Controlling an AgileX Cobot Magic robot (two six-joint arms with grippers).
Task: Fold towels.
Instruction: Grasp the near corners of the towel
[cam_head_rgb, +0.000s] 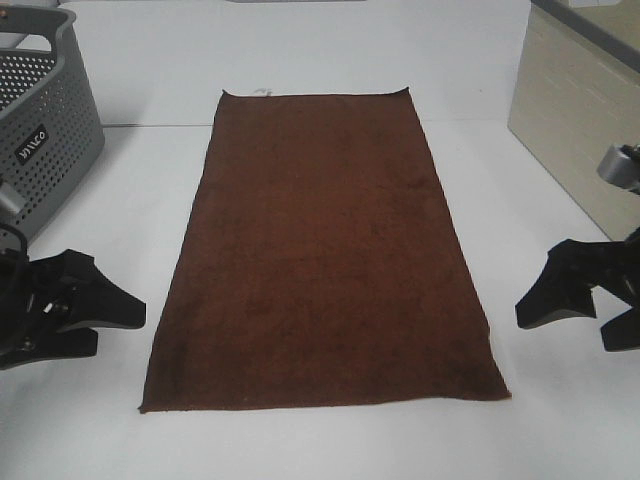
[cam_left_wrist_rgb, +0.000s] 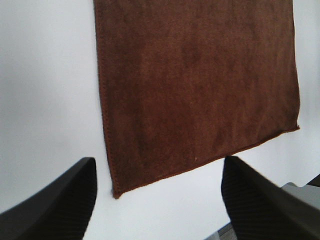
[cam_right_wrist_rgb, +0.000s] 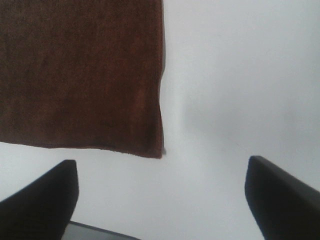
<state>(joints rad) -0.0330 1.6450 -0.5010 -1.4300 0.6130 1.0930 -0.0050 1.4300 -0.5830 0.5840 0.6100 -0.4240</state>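
Note:
A dark reddish-brown towel (cam_head_rgb: 325, 250) lies spread flat and unfolded on the white table, long side running away from me, with a small white tag (cam_head_rgb: 262, 92) at its far short edge. My left gripper (cam_head_rgb: 105, 320) is open and empty, left of the towel's near left corner. My right gripper (cam_head_rgb: 545, 310) is open and empty, right of the near right corner. The left wrist view shows a towel corner (cam_left_wrist_rgb: 116, 192) between the open fingers (cam_left_wrist_rgb: 60, 200). The right wrist view shows a towel corner (cam_right_wrist_rgb: 159, 152) between its open fingers (cam_right_wrist_rgb: 45, 200).
A grey perforated basket (cam_head_rgb: 40, 130) stands at the back left. A beige box (cam_head_rgb: 585, 120) stands at the back right. White table (cam_head_rgb: 300, 50) surrounds the towel.

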